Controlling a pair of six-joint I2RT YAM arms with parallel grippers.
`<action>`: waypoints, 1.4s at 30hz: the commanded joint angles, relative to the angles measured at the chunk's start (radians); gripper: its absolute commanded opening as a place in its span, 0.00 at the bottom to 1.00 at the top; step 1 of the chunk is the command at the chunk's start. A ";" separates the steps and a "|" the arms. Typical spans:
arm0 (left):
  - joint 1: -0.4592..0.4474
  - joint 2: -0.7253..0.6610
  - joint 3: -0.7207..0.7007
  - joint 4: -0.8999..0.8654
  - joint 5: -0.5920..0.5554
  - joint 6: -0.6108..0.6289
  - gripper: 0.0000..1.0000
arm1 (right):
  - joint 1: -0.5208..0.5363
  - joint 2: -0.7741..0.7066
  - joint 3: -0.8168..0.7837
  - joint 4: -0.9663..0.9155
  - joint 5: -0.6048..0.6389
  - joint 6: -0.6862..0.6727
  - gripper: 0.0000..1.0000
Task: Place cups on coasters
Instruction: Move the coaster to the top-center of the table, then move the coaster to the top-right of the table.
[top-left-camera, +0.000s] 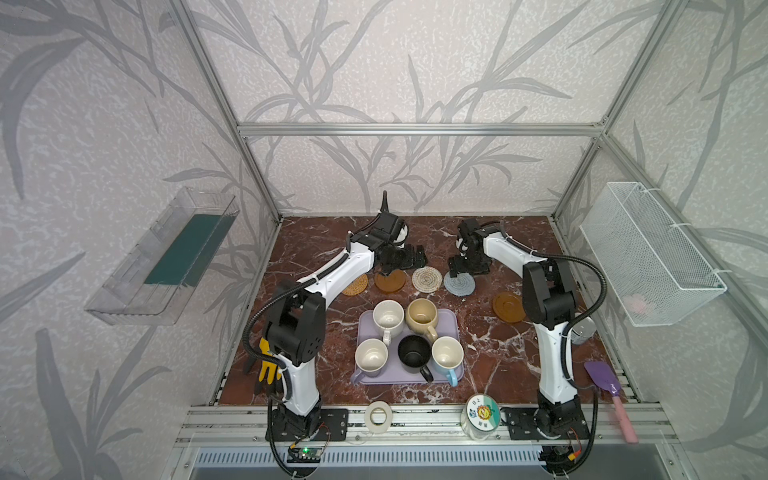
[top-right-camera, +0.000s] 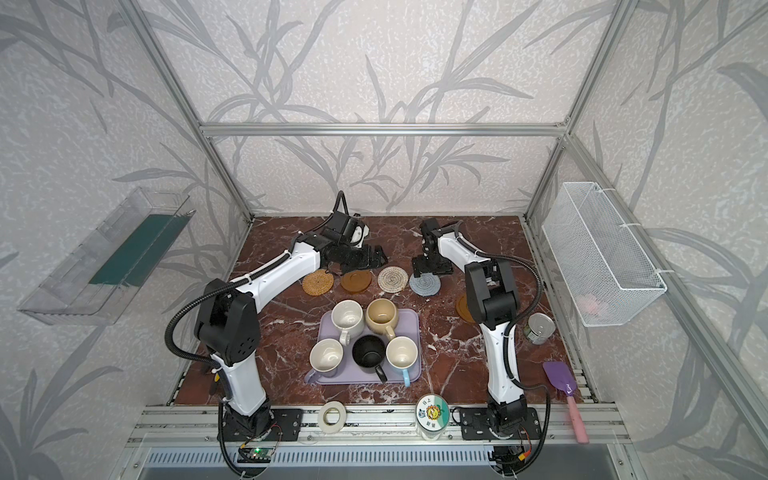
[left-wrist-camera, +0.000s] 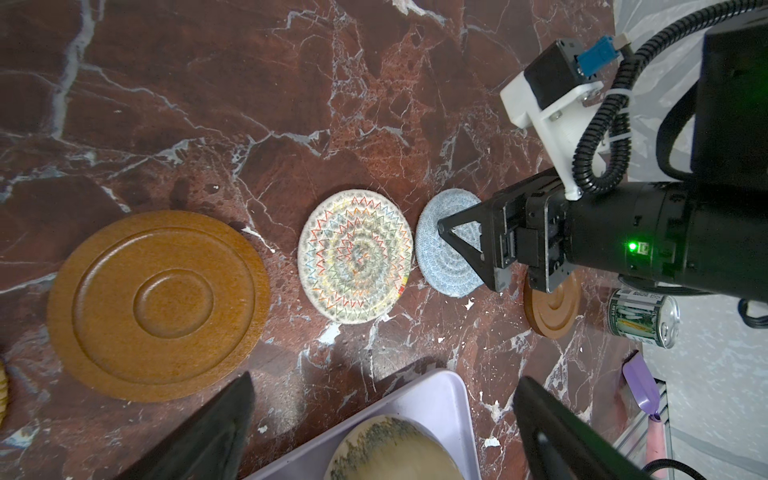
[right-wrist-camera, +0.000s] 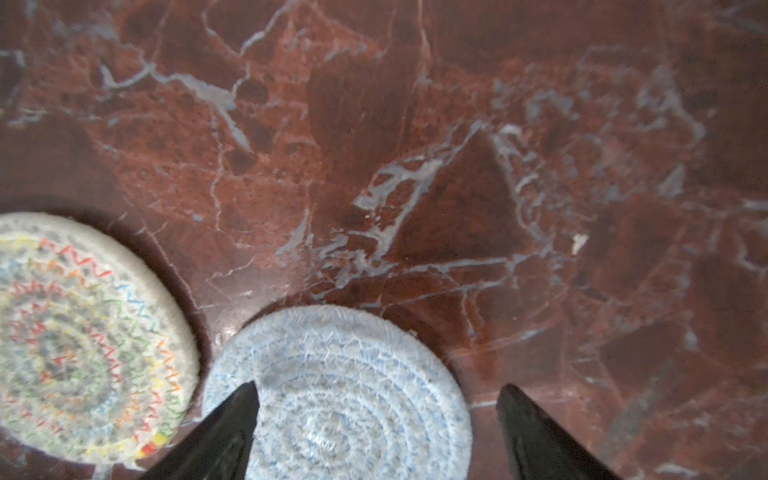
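Left wrist view shows a tin can (left-wrist-camera: 642, 318) near the table's right edge, its green label too small to read. In both top views a jar (top-left-camera: 482, 411) on the front rail carries a round lid label with a cartoon sunflower and the characters 日上; the lower characters are blurred. A tape roll (top-left-camera: 378, 417) sits on the same rail.

The left gripper (left-wrist-camera: 384, 386) is spread wide and holds nothing. It hangs over the table (top-left-camera: 498, 232) between the brown wooden coaster (top-left-camera: 390, 281) and the far rim of the lavender tray (top-left-camera: 451, 326). The right gripper (right-wrist-camera: 378, 390) is likewise released and empty. It seems to hover just above the grey-blue coaster (right-wrist-camera: 338, 399), with 1 finger over the disc and 1 past its rim; contact cannot be judged.

All 5 cups stand upright on the tray: white cup (top-left-camera: 388, 318), beige cup (top-left-camera: 422, 316), lavender cup (top-left-camera: 371, 357), black cup (top-left-camera: 414, 353), light blue cup (top-left-camera: 447, 355). Behind the tray, 4 coasters lie in a row: tan woven coaster (top-left-camera: 356, 284), the brown wooden one, cream spiral coaster (top-left-camera: 426, 279) and the grey-blue one, the last 2 nearly touching. The second wooden coaster (top-left-camera: 508, 306) lies apart, beside the right arm. Bare marble runs from the row to the back wall.
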 joint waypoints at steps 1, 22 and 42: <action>0.006 -0.042 -0.001 -0.016 -0.022 -0.008 0.99 | 0.001 -0.100 -0.016 -0.018 0.028 -0.011 0.92; 0.017 -0.199 -0.033 -0.094 -0.053 0.006 0.99 | -0.092 -0.697 -0.518 0.094 -0.061 0.020 1.00; 0.017 -0.364 -0.254 -0.092 -0.034 -0.006 0.99 | -0.114 -0.673 -0.804 0.209 0.002 0.101 0.91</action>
